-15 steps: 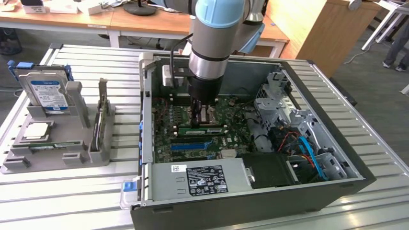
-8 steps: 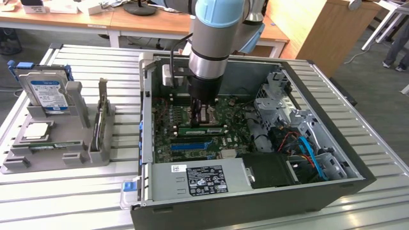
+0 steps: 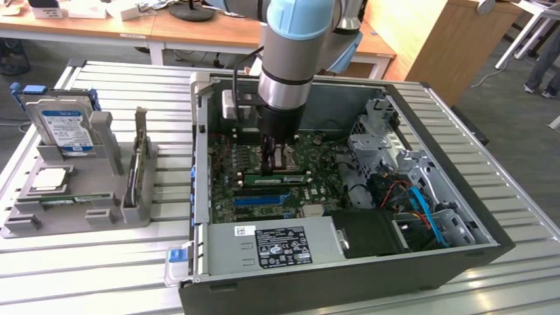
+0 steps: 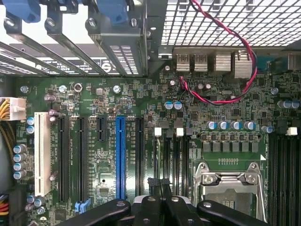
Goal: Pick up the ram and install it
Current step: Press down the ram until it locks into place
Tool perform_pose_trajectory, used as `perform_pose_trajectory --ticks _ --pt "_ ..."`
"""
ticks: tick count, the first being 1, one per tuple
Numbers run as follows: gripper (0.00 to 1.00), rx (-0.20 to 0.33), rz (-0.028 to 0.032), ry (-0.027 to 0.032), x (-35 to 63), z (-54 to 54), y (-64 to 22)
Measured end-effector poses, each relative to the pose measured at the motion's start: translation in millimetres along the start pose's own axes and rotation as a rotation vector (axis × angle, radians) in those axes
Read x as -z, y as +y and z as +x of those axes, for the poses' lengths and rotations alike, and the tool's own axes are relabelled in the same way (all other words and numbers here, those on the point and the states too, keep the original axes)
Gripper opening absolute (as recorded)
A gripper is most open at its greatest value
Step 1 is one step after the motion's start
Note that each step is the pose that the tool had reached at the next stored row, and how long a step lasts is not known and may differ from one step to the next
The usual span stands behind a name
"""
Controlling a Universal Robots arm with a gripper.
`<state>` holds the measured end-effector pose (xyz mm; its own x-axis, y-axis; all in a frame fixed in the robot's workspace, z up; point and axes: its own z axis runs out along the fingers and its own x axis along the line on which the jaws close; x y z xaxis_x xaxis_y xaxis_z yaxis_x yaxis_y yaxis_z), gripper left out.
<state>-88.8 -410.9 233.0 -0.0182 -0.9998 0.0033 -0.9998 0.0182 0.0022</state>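
Note:
My gripper [image 3: 269,161] reaches down into the open computer case [image 3: 350,262], just above the motherboard [image 3: 262,197]. Its black fingers [image 4: 149,207] are shut together, with nothing visible between them. The ram [image 3: 280,177], a slim green stick with dark chips, lies along a slot directly under the fingertips. I cannot tell whether the fingertips touch it. In the wrist view my gripper [image 4: 160,182] hovers over black memory slots [image 4: 172,160] with white latches [image 4: 157,132], beside the metal processor socket [image 4: 230,188].
A grey parts tray [image 3: 52,223] stands at the exterior view's left, holding a blue-labelled hard drive [image 3: 65,125], a square silver chip [image 3: 50,177] and a slim green board [image 3: 75,199]. Drive cages and cables [image 3: 411,190] crowd the case's right side. A power supply [image 3: 280,246] fills its front.

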Motion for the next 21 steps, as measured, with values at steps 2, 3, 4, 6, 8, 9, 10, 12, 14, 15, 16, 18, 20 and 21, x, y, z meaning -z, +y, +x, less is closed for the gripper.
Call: perform_pose_trajectory --ticks 2,3,4,6,8,9,10,12,14,15,16,18,20,21 --pt "0.11 0.0 0.0001 -0.0001 -0.7 0.0 0.0" --pt "0.11 0.0 0.0001 -0.0001 -1.0 0.0 0.0" --pt "0.11 0.0 0.0 0.0001 -1.0 0.0 0.0" --pt "0.11 0.0 0.0 0.0001 -1.0 0.0 0.0" --pt "0.11 0.0 0.0002 -0.0003 -1.5 -0.1 0.0" --pt "0.11 0.0 0.0003 -0.0004 -2.0 -0.1 -0.1" --pt "0.11 0.0 0.0002 -0.0002 -2.5 -0.1 0.0" --pt "0.11 0.0 0.0002 -0.0002 -3.6 -0.1 0.0" --pt "0.11 0.0 0.0 0.0002 -3.7 0.0 0.0" --pt "0.11 0.0 0.0 0.0001 -3.7 0.0 0.0" --pt "0.11 0.0 0.0001 0.0001 -3.7 0.0 0.0" --pt "0.11 0.0 0.0005 -0.0003 -4.3 -0.1 -0.1" --pt "0.11 0.0 0.0008 -0.0002 -5.1 -0.1 0.0" --pt "0.11 0.0 0.0006 0.0 -5.2 0.0 0.0"
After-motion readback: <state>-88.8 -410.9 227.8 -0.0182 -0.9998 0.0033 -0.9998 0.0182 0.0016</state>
